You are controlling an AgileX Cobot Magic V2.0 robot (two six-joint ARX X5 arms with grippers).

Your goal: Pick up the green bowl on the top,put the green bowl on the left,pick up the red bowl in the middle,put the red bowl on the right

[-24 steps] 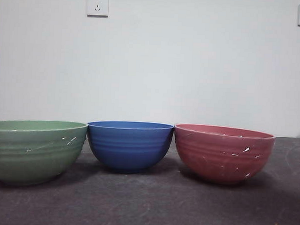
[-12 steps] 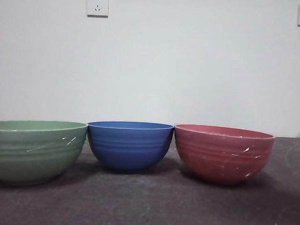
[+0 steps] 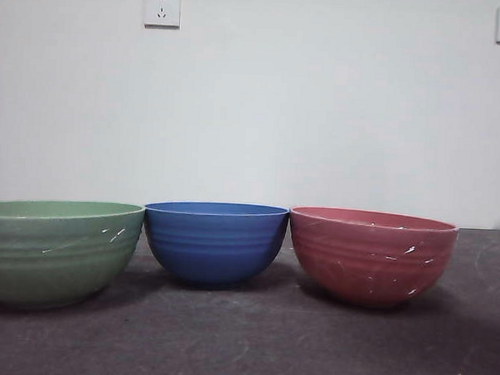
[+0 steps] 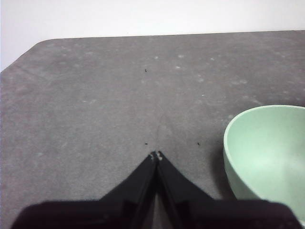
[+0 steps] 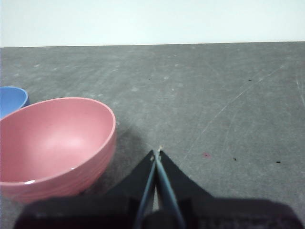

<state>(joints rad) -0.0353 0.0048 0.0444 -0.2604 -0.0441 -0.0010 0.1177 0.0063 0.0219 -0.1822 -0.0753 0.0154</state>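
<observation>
the green bowl sits on the left, the blue bowl in the middle, the red bowl on the right, rims touching; left gripper and right gripper are both closed, holding nothing, beside their bowls; no readable writing

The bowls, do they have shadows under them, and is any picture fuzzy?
Front view: soft dark shadows sit under the green bowl, blue bowl and red bowl; dim but sharp. Right wrist view: a shadow lies beside the red bowl; the right pincer looks blurry up close. Left wrist view: the left pincer is soft too.
</observation>
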